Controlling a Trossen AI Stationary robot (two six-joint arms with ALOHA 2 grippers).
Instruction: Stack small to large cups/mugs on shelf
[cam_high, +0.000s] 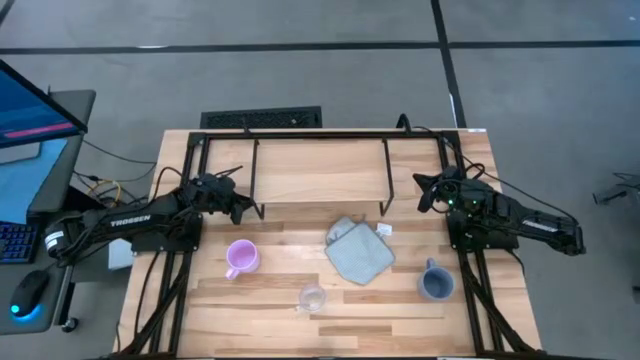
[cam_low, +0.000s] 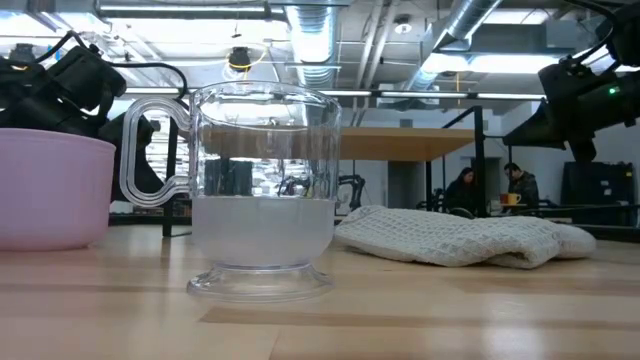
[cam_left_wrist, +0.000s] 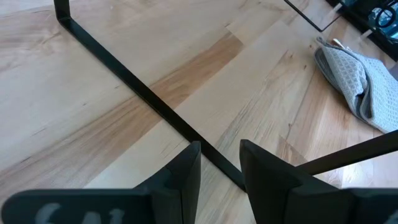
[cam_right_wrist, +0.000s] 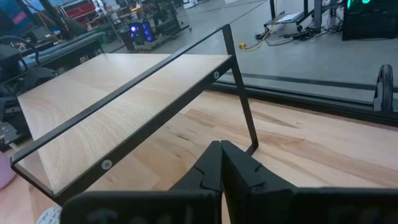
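The pink-lilac mug (cam_high: 241, 258) stands at the table's left, the tiny clear glass cup (cam_high: 312, 296) near the front middle, the blue-grey mug (cam_high: 436, 281) at the right. In the low view the glass cup (cam_low: 262, 190) stands close up and upright, with the pink mug (cam_low: 50, 188) to its left. The shelf (cam_high: 318, 172) stands at the far middle and also shows in the right wrist view (cam_right_wrist: 112, 106). My left gripper (cam_left_wrist: 220, 163) is slightly open and empty by the shelf's left leg. My right gripper (cam_right_wrist: 221, 163) is shut and empty by its right end.
A grey-green cloth (cam_high: 356, 250) lies crumpled between the mugs, in front of the shelf; it also shows in the left wrist view (cam_left_wrist: 360, 74). Black frame rails run along the table's left and right sides. People sit in the room beyond the table.
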